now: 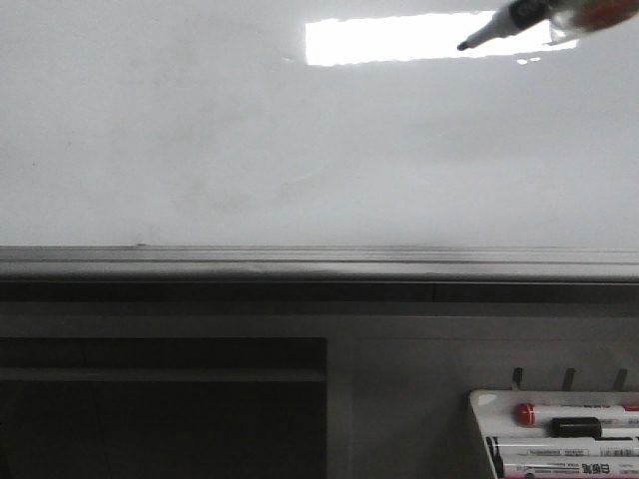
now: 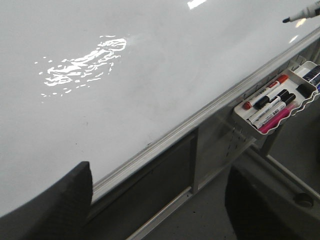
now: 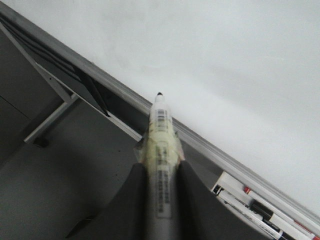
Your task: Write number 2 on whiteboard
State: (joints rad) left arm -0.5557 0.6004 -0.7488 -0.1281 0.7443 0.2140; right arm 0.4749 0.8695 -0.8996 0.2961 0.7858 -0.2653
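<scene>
The whiteboard point(image 1: 200, 130) fills the upper front view, glossy white-grey, with a grey metal ledge point(image 1: 300, 264) along its lower edge. No number 2 shows on it in any view. My right gripper point(image 3: 160, 175) is shut on a white marker point(image 3: 161, 150) wrapped in tape, black tip uncapped. In the front view the marker point(image 1: 499, 28) enters from the top right, tip pointing left and down, in front of the board; I cannot tell whether it touches. Its tip also shows in the left wrist view point(image 2: 295, 17). My left gripper point(image 2: 160, 200) is open and empty, in front of the board.
A small white marker tray point(image 1: 484, 404) hangs below the ledge at the right, holding several markers with red, black and pink caps; it also shows in the left wrist view point(image 2: 240, 112) and the right wrist view point(image 3: 220, 185). Grey frame panels and a dark opening point(image 1: 160, 409) lie under the board.
</scene>
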